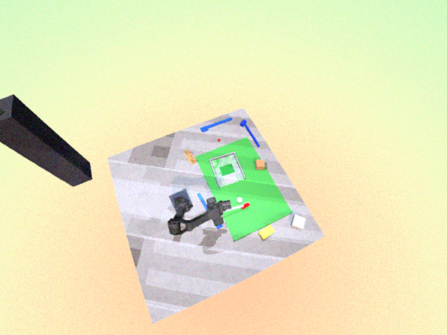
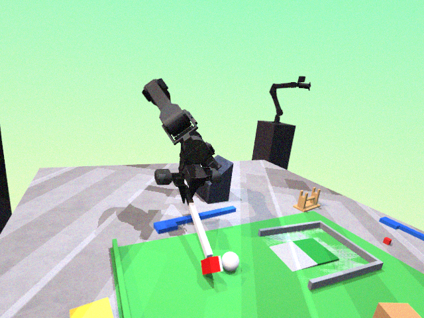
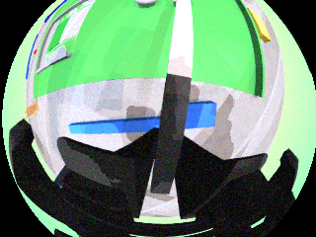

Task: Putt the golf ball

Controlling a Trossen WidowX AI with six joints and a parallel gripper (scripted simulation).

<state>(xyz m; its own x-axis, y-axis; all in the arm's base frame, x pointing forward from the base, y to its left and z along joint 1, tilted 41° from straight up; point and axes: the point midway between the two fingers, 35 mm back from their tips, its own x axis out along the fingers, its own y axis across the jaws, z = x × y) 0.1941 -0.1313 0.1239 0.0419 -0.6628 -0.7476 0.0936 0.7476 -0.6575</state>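
The jaws are clamped on the red putter (image 2: 202, 236), whose white shaft slants down from the gripper (image 2: 189, 200) to the red head beside the golf ball (image 2: 230, 261) on the green mat (image 2: 164, 283), open turf ahead toward the raised green (image 2: 315, 251).

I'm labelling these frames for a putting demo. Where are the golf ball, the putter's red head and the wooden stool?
golf ball (image 2: 230, 261): exterior view, middle of the sphere.
putter's red head (image 2: 210, 265): exterior view, front face of the block.
wooden stool (image 2: 307, 200): exterior view, upturned seat and legs.

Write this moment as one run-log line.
claw: shut on red putter | putter head: beside golf ball, on green mat | ball: not yet on raised green
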